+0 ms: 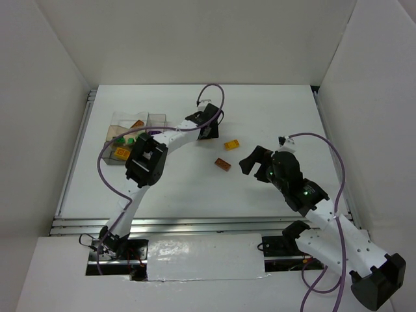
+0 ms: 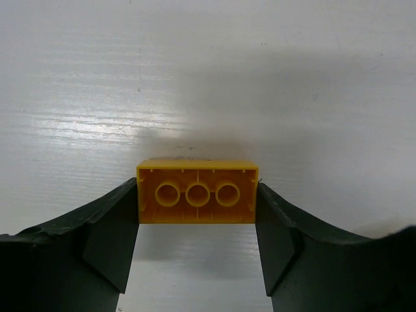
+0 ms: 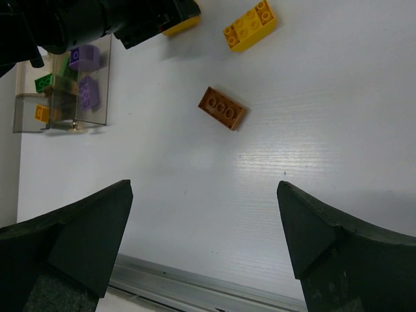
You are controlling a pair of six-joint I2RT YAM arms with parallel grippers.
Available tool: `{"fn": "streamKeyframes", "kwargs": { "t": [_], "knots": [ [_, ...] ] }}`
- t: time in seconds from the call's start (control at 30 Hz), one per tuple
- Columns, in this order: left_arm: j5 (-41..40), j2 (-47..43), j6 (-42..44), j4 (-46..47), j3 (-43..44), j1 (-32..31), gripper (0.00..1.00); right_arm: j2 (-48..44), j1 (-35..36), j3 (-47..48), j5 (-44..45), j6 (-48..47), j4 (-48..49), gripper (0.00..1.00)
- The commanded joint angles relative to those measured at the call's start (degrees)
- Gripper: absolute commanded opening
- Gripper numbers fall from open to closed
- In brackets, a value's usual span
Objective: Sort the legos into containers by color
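- Beneath the containers (image 1: 122,121), a white table (image 1: 195,201) is spread out on all sides and is walled by white panels.
- Across the near right corner of the containers the left arm (image 1: 148,161) is stretched, while the right arm (image 1: 305,195) is kept well to the right of them.
- At the far left of the table the containers are set: clear bins joined side by side. Through their walls, in the right wrist view, purple bricks (image 3: 84,58), a green brick (image 3: 43,82) and an orange brick (image 3: 41,112) can be made out.
- Just to the right of the containers the left gripper (image 2: 197,224) is positioned. Its fingers (image 2: 110,240) are clamped on the two short ends of a yellow brick (image 2: 197,192), whose hollow underside with three round tubes is turned to the wrist camera. Whether that brick touches the table cannot be told.
- Well to the right of the containers the right gripper (image 3: 203,195) is held over bare table, jaws spread wide with nothing between them.
- Between the containers and the right gripper two loose bricks are laid on the table. A second yellow brick (image 1: 231,145) lies farther back and a brown brick (image 1: 223,164) nearer, the two close together but apart.
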Motion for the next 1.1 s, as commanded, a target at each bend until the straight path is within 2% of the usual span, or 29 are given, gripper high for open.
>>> {"fn": "streamKeyframes", "kwargs": {
  "t": [0.0,0.03,0.07,0.1,0.17,0.2,0.3,0.33,0.4,0.43,0.47,0.5,0.53,0.63,0.67,0.77,0.87,0.93,1.07],
  "knots": [
    [-1.1,1.3,-0.1,-1.5,1.6,-0.3,0.67,-1.1,-0.3,1.3,-0.9,-0.9,2.7,1.00],
    [-1.3,2.0,0.0,-2.8,2.2,-0.3,0.64,-1.3,-0.3,1.2,-1.0,-0.9,2.7,1.00],
    [-1.9,2.1,0.0,-3.5,3.0,-0.4,0.41,-1.3,-0.3,1.0,-0.8,-0.9,2.8,1.00],
    [-2.4,2.0,-0.3,-3.8,3.0,-0.3,0.28,-1.4,-0.3,0.8,-0.6,-0.9,2.8,1.00],
    [-2.9,-1.1,-0.3,-2.9,0.0,-0.3,0.07,-1.8,-0.4,0.5,-0.4,-0.9,2.8,1.00],
    [-2.9,-3.0,-0.2,-2.0,-1.7,-0.3,0.02,-1.9,-0.2,0.3,-0.4,-1.0,2.8,1.00],
    [-2.4,-15.2,2.7,5.7,-12.0,-0.3,0.00,-2.1,-0.3,-0.1,-0.4,-0.9,2.9,1.00],
    [-2.3,-23.2,4.0,8.4,-15.3,-0.3,0.00,-2.1,-0.4,-0.4,-0.6,-0.8,3.0,1.00],
    [-1.5,-31.8,9.6,18.1,-25.7,-0.4,0.00,-2.4,-0.4,-0.8,-1.4,-0.7,3.6,1.00],
    [-1.3,-40.2,11.4,21.2,-32.7,-0.3,0.00,-2.6,-0.5,-1.3,-1.6,-0.7,3.9,1.00],
    [-0.9,-44.1,14.6,26.7,-35.9,-0.2,0.00,-2.6,-0.5,-1.5,-1.8,-0.6,4.2,1.00],
    [-0.8,-51.1,15.7,27.8,-38.5,0.0,0.00,-2.7,-0.4,-1.7,-2.5,-0.7,4.8,1.00],
    [-1.2,-54.3,16.3,27.9,-42.5,0.2,0.00,-2.8,-0.5,-2.2,-2.8,-0.8,5.1,1.00],
    [-11.5,-62.7,16.1,26.1,-49.1,1.0,0.00,-2.4,-0.5,-2.6,-3.5,-1.3,5.9,1.00],
    [-18.5,-63.9,15.6,25.4,-50.7,2.0,0.00,-2.4,-0.5,-2.6,-3.7,-1.4,6.1,1.00],
    [-20.4,-66.8,15.7,26.3,-57.4,7.8,0.00,-1.4,-0.5,-2.1,-5.4,-2.1,7.3,1.00],
    [-14.2,-67.9,14.7,27.7,-62.4,14.8,0.00,0.0,-0.5,-1.1,-7.2,-2.9,7.6,1.00],
    [-7.8,-68.3,15.6,33.4,-66.9,18.1,0.00,0.9,-0.5,-0.5,-7.6,-3.5,7.3,1.00],
    [-3.9,-67.0,18.1,42.0,-72.3,21.2,0.00,1.2,-0.5,-0.8,-9.0,-4.6,6.9,1.00]
  ]
}}
